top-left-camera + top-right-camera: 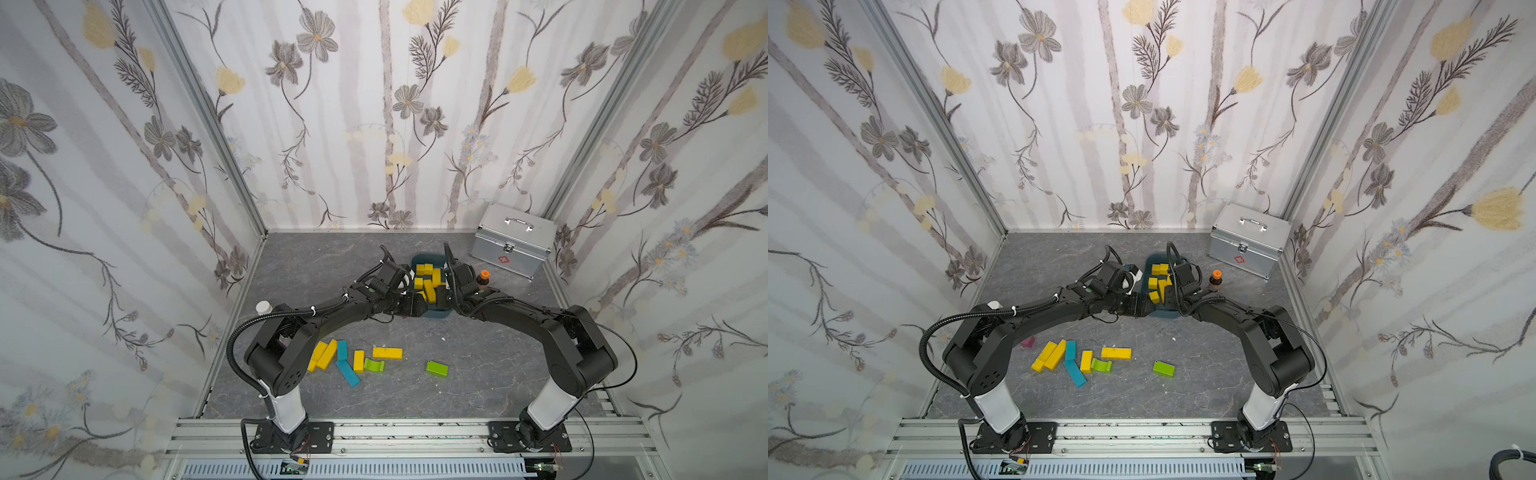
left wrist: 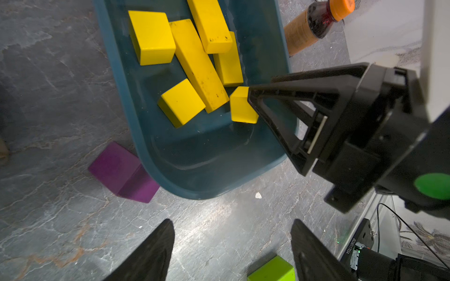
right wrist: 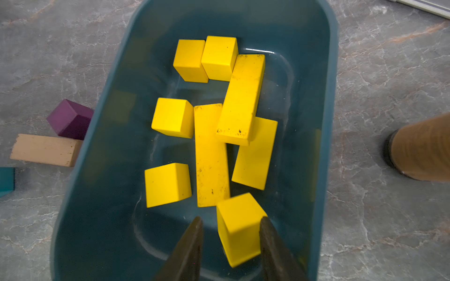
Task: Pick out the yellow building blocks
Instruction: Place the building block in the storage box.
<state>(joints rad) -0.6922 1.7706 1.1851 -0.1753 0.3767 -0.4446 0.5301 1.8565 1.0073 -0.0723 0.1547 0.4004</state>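
The teal tub [image 3: 326,121] sits directly beneath the right gripper [image 3: 231,219] as the collecting spot, yellow blocks [image 3: 211,155] piled just ahead of its tips, one yellow cube [image 3: 241,233] between jaws parted wider than it, seemingly unheld; the left gripper [image 2: 232,221], wide open and empty, waits alongside.

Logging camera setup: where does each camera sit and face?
Both top views: high over the base rail, facing down at the table; left arm, right arm whole.
Right wrist: looks into the teal bin; right gripper flanks a yellow cube.
Left wrist: over the bin's end; left gripper, right gripper.
Wrists share: bin, yellow blocks, purple block.
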